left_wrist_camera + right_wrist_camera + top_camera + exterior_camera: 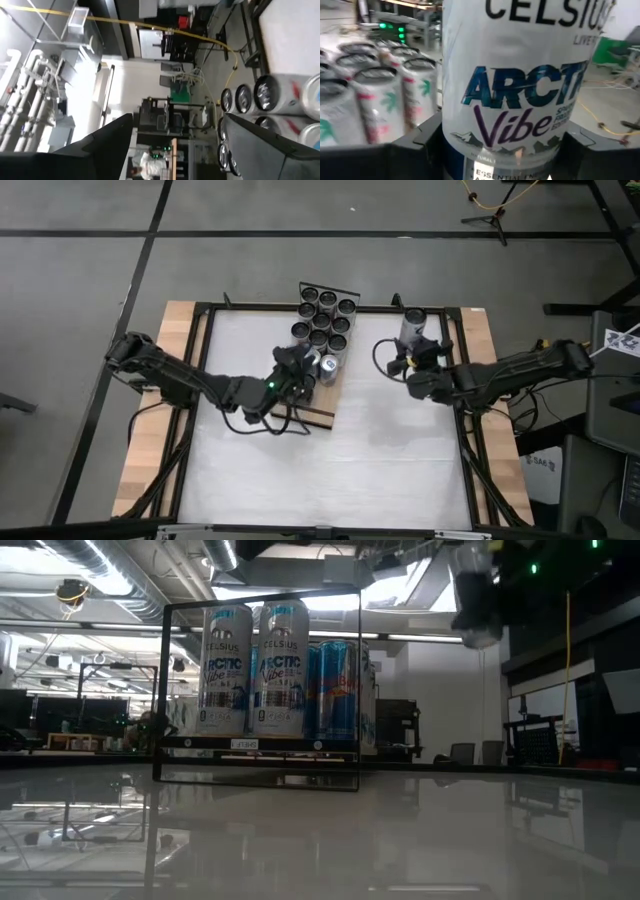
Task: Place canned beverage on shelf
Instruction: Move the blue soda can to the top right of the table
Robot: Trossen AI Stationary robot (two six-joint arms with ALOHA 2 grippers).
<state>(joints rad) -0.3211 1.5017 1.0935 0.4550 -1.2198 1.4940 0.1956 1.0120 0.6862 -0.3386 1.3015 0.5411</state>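
Note:
The shelf (322,413), a light-wood board, lies slantwise at the table's middle and carries several upright cans (325,315) toward its far end. In the low view they stand behind the black wire rail (163,690). My left gripper (300,366) hovers open beside the nearest can (328,365) on the board. In its wrist view nothing lies between its fingers (177,117), and can tops (265,92) show to one side. My right gripper (406,350) is at the table's far right, shut on a white Celsius can (520,75). This can also shows in the high view (412,326). My right gripper pinches the can's lower body (451,145) between its two fingers (415,147), one on each side. The fingers come level, from the table's near right. The can stands upright in the hold. In the low view it hangs high above the tabletop (476,600).
A black frame (460,380) and wooden strips (165,410) border the white tabletop. Its near half (330,480) is bare. Cables hang by both arms. A person (146,166) shows far off in the room.

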